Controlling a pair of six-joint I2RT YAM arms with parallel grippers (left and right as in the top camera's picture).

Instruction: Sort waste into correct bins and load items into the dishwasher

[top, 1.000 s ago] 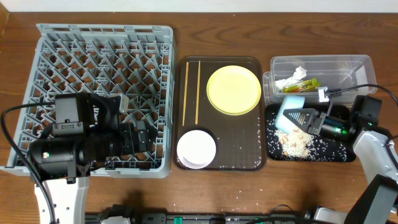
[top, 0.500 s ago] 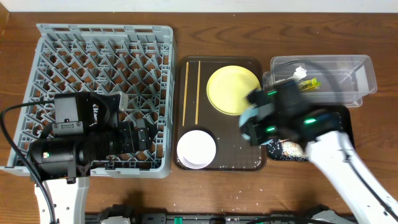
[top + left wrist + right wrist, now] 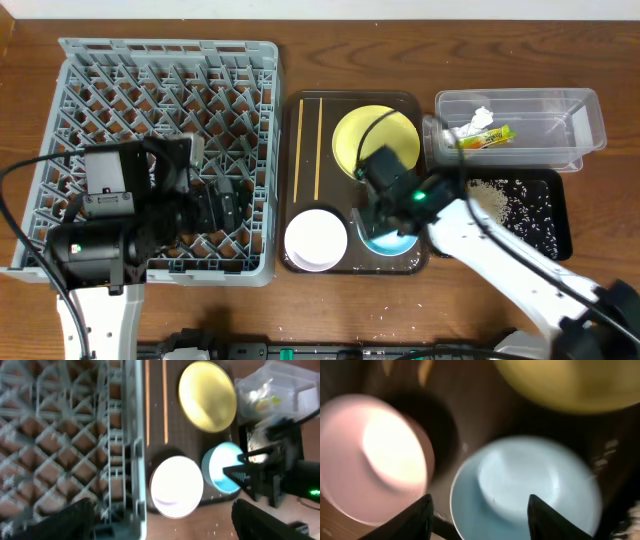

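Note:
The light blue bowl (image 3: 386, 243) (image 3: 525, 485) sits upright on the dark brown tray (image 3: 400, 268), right of the pinkish-white bowl (image 3: 316, 240) (image 3: 375, 460). My right gripper (image 3: 383, 215) (image 3: 477, 520) hangs open just above it, its jaws straddling the bowl's near rim without pinching it. The yellow plate (image 3: 375, 143) and two chopsticks (image 3: 300, 150) lie at the tray's back. My left gripper (image 3: 225, 212) (image 3: 165, 527) is open and empty above the right edge of the grey dish rack (image 3: 90, 70). White paper (image 3: 470, 122) and a snack wrapper (image 3: 487, 137) lie in the clear tub (image 3: 560, 110). Rice (image 3: 505, 200) covers the black tray (image 3: 555, 235).
A few rice grains are scattered on the brown tray and on the wooden table in front of it. The right arm stretches diagonally from the lower right corner across the black tray's near left corner. The rack fills the table's left side.
The right arm swung left from the black tray to the brown tray carrying the blue bowl, and its jaws have opened with the bowl resting there. The left arm barely shifted.

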